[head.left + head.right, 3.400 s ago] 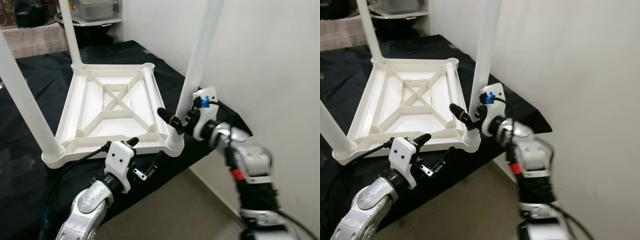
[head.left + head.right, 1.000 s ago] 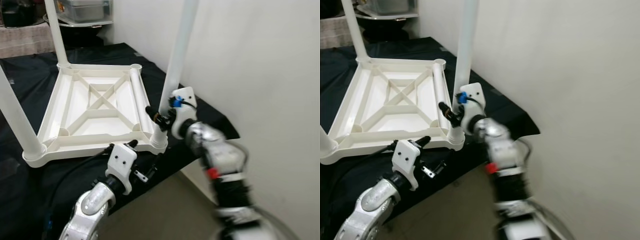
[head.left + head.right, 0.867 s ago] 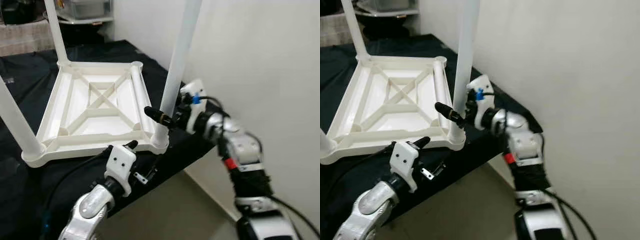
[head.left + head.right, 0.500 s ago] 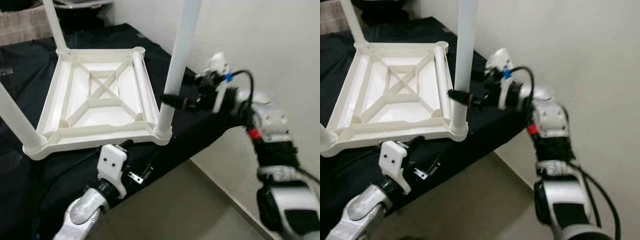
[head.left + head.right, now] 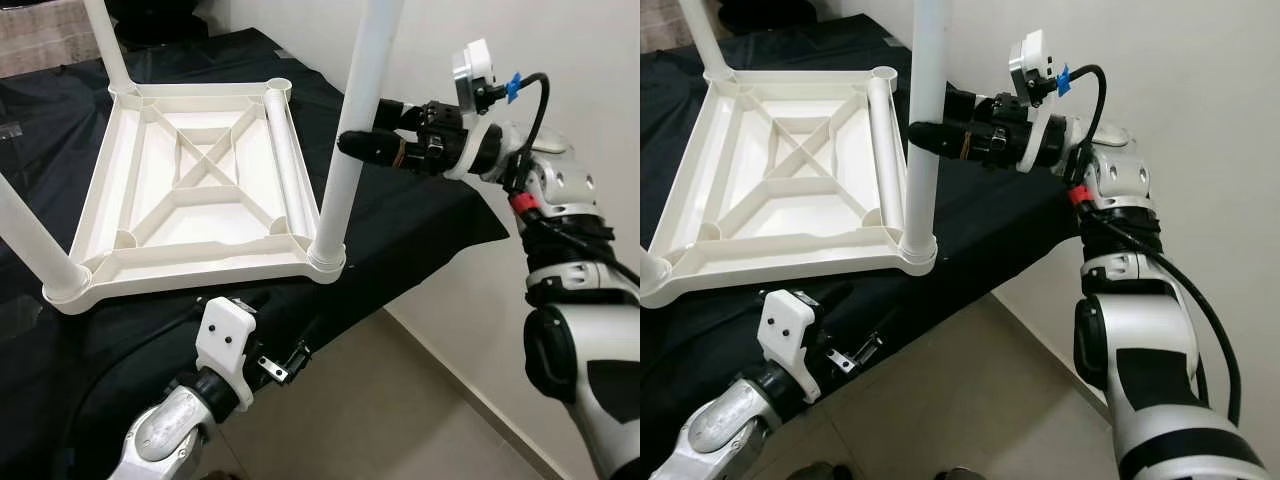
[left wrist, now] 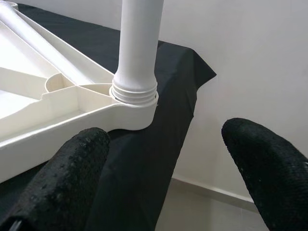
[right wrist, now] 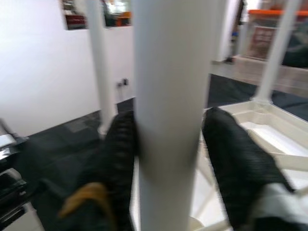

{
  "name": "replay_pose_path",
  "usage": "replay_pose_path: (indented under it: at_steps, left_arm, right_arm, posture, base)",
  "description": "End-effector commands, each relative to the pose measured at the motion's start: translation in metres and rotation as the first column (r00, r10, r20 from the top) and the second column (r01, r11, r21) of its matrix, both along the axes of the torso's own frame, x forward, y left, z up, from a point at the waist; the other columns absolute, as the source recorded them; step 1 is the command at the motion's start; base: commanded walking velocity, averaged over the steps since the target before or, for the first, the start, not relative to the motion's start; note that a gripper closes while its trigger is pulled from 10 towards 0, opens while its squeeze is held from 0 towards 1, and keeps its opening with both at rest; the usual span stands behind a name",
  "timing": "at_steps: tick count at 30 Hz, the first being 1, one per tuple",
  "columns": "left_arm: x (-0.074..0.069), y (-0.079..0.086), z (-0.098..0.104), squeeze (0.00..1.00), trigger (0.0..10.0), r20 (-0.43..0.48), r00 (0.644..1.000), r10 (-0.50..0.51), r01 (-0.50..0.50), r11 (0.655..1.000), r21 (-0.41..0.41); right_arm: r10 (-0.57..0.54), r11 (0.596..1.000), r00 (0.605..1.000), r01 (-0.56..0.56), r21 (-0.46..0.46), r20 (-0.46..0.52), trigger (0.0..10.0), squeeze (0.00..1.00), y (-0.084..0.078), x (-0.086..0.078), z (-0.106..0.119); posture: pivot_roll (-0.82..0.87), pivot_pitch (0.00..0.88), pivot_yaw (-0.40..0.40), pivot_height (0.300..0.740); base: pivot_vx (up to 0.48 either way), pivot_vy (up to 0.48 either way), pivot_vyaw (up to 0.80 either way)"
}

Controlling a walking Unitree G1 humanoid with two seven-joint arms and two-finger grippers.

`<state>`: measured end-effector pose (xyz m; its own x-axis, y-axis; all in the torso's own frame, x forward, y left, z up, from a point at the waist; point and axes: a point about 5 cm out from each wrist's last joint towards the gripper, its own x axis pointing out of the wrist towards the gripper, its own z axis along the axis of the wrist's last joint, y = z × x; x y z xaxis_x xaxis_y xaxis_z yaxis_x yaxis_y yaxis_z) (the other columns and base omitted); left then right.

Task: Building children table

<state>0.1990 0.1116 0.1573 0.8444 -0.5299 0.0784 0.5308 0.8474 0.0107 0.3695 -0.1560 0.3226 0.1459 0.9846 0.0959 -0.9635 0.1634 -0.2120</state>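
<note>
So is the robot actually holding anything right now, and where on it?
The right hand grips the upright table leg partway up. The left hand holds nothing.

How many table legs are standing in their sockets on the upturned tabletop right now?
3 standing: the near-right leg, with the right end effector around it; the far-left leg; the near-left leg. A fourth leg lies flat in the tabletop.

One upturned white tabletop (image 5: 190, 190) is seen, with three legs (image 5: 350, 130) fitted upright and a fourth leg (image 5: 285, 150) laid inside it.
</note>
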Motion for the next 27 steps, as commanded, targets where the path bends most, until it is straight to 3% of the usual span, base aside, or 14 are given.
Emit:
replay_pose_path:
  at_steps: [1,8,12,14,15,16,17,18,19,20,21,23,24,27]
  left_arm:
    - [-0.005,-0.002,0.0,0.0,10.0,-0.019,1.0,-0.023,0.023,1.0,-0.004]
    - [-0.01,-0.003,0.002,0.0,10.0,-0.035,0.999,-0.039,0.039,0.999,-0.014]
    - [-0.01,-0.003,0.003,0.0,10.0,-0.035,0.999,-0.036,0.036,0.999,-0.025]
    - [-0.008,-0.004,0.002,0.0,10.0,-0.031,0.999,-0.03,0.029,0.999,-0.032]
    - [-0.008,-0.004,0.002,0.0,10.0,-0.031,0.999,-0.03,0.029,0.999,-0.032]
    - [-0.005,-0.005,0.001,0.0,10.0,-0.026,0.999,-0.022,0.021,0.999,-0.039]
    - [-0.002,-0.005,0.0,0.0,10.0,-0.023,1.0,-0.015,0.014,0.999,-0.042]
    - [-0.002,-0.005,0.0,0.0,10.0,-0.023,1.0,-0.015,0.014,0.999,-0.042]
    - [0.004,-0.005,-0.002,0.0,10.0,-0.016,1.0,-0.004,0.003,0.999,-0.049]
    - [0.004,-0.005,-0.002,0.0,10.0,-0.016,1.0,-0.004,0.003,0.999,-0.049]
    - [0.013,-0.006,-0.004,0.0,10.0,-0.009,1.0,0.005,-0.006,0.999,-0.054]
    - [0.027,-0.008,-0.008,0.0,10.0,-0.006,1.0,0.01,-0.011,0.998,-0.058]
    - [0.027,-0.008,-0.008,0.0,10.0,-0.006,1.0,0.01,-0.011,0.998,-0.058]
    - [0.037,-0.012,-0.01,0.0,10.0,-0.009,1.0,-0.01,0.009,0.998,-0.065]
  right_arm:
    - [0.042,0.999,0.999,-0.042,-0.011,0.024,0.0,0.0,0.001,-0.001,0.004]
    - [0.052,0.998,0.998,-0.051,-0.038,0.025,0.0,0.0,0.005,0.002,0.004]
    - [-0.18,0.977,0.982,0.186,-0.107,0.063,0.0,0.0,-0.008,0.009,0.0]
    - [-0.424,0.898,0.904,0.427,-0.103,0.052,0.0,0.0,-0.015,0.013,-0.009]
    - [-0.424,0.898,0.904,0.427,-0.103,0.052,0.0,0.0,-0.015,0.013,-0.009]
    - [-0.749,0.661,0.66,0.75,-0.012,0.054,0.0,0.0,-0.018,0.011,-0.023]
    - [-0.944,0.324,0.327,0.943,0.073,-0.044,0.0,0.0,-0.035,-0.004,-0.036]
    - [-0.944,0.324,0.327,0.943,0.073,-0.044,0.0,0.0,-0.035,-0.004,-0.036]
    - [-0.97,0.23,0.227,0.973,-0.028,-0.087,0.0,0.0,-0.023,-0.03,-0.084]
    - [-0.97,0.23,0.227,0.973,-0.028,-0.087,0.0,0.0,-0.023,-0.03,-0.084]
    - [-0.953,0.276,0.26,0.956,-0.096,-0.155,0.0,0.0,0.004,-0.044,-0.117]
    - [-0.877,0.468,0.443,0.876,-0.118,-0.186,0.0,0.0,0.047,-0.044,-0.139]
    - [-0.877,0.468,0.443,0.876,-0.118,-0.186,0.0,0.0,0.047,-0.044,-0.139]
    - [-0.824,0.56,0.542,0.823,-0.095,-0.164,0.0,0.0,0.067,-0.024,-0.129]
  posture:
    - [0.07,0.182,-0.094,0.74]
    - [0.06,0.211,-0.09,0.74]
    - [0.02,0.212,-0.113,0.74]
    - [0.01,0.192,-0.145,0.74]
    - [0.01,0.192,-0.145,0.74]
    - [0.02,0.16,-0.184,0.74]
    - [0.02,0.149,-0.196,0.74]
    - [0.02,0.149,-0.196,0.74]
    - [0.01,0.104,-0.194,0.74]
    - [0.01,0.104,-0.194,0.74]
    - [-0.05,0.057,-0.146,0.74]
    - [-0.05,0.004,-0.164,0.74]
    - [-0.05,0.004,-0.164,0.74]
    - [-0.05,0.0,-0.179,0.74]
  base:
    - [0.0,0.0,0.0]
    - [0.0,0.0,0.0]
    - [0.0,0.0,0.0]
    - [0.0,0.0,0.0]
    - [0.0,0.0,0.0]
    - [0.0,0.0,0.0]
    - [0.0,0.0,0.0]
    - [0.0,0.0,0.0]
    - [0.0,0.0,0.0]
    - [0.0,0.0,0.0]
    - [0.0,0.0,0.0]
    - [0.0,0.0,0.0]
    - [0.0,0.0,0.0]
    - [0.0,0.0,0.0]
